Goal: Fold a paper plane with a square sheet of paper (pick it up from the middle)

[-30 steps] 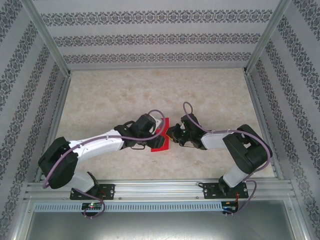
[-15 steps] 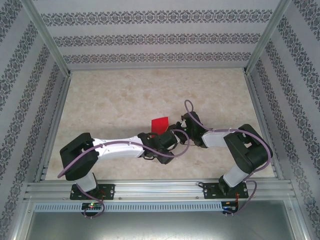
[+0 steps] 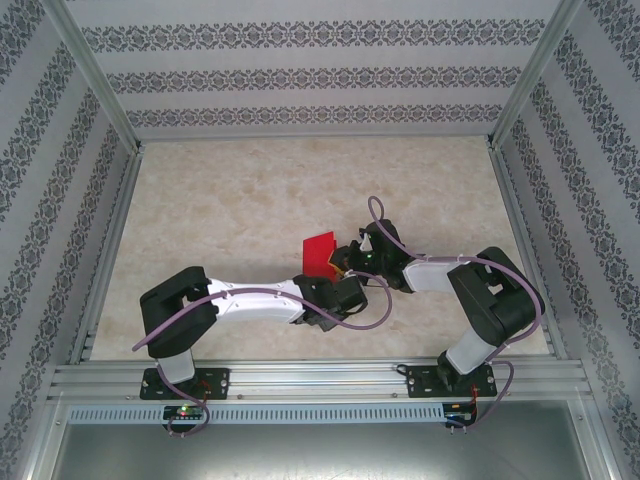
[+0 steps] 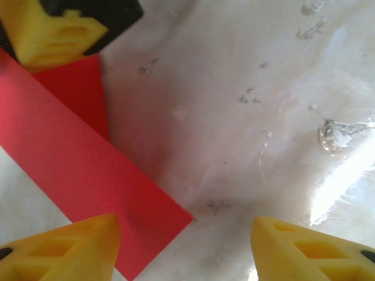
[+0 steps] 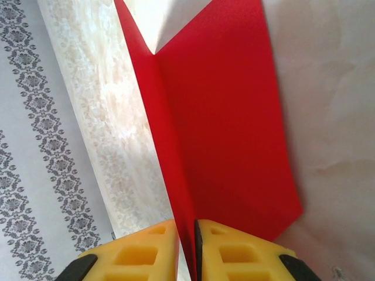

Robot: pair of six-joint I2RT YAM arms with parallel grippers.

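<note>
Pinching the sheet (image 5: 234, 117) edge, right pincer (image 5: 186, 234) has the left gripper right beside it.

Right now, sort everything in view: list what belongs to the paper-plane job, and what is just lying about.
Belongs to the job:
- red paper sheet, creased and partly folded
- right gripper, jaws shut on the sheet's crease
- left gripper, jaws open close to the sheet

Just there:
- table
- patterned walls
- aluminium frame
</note>
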